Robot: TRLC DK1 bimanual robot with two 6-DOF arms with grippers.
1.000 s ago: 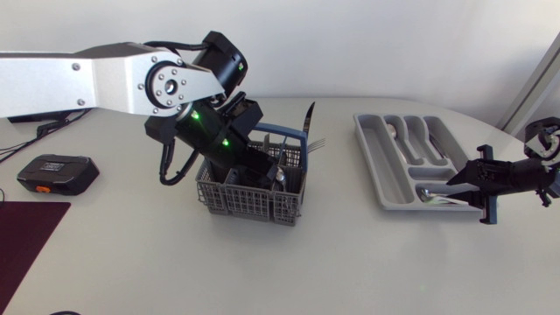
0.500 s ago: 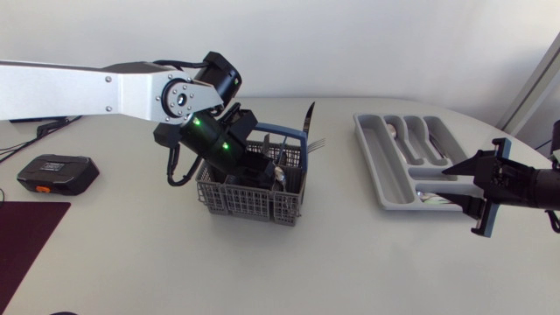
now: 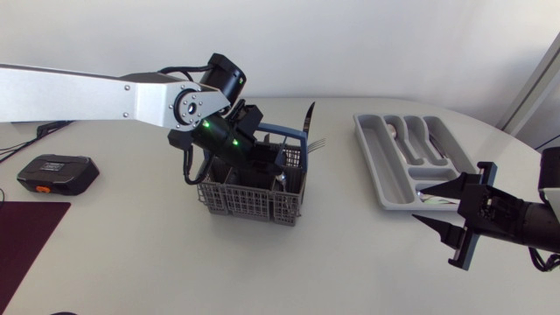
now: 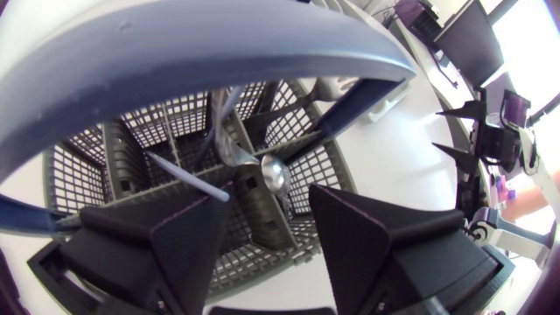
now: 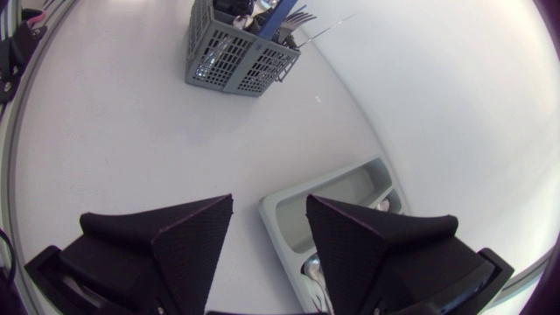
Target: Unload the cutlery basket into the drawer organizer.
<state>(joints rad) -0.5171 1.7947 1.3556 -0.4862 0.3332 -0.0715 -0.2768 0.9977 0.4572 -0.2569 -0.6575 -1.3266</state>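
The grey cutlery basket (image 3: 249, 197) with a blue handle (image 3: 282, 133) stands mid-table, with fork tines (image 3: 318, 140) and a dark blade (image 3: 308, 116) sticking out. My left gripper (image 3: 269, 166) reaches down into it. In the left wrist view that gripper (image 4: 271, 199) is open, and the shiny end of a spoon (image 4: 274, 172) lies just ahead of the gap between its fingers. The grey drawer organizer (image 3: 372, 156) at the right holds several pieces of cutlery. My right gripper (image 3: 420, 207) hovers open and empty in front of the organizer's near corner (image 5: 278, 210).
A black device with orange trim (image 3: 57, 172) lies at the far left, with a dark maroon mat (image 3: 26, 234) in front of it. Bare tabletop stretches between the basket and the organizer (image 5: 131, 131).
My right gripper has pulled back from the organizer's front compartment toward the table's near edge, its fingers now wider apart. My left gripper has sunk deeper into the basket, its fingers narrowing.
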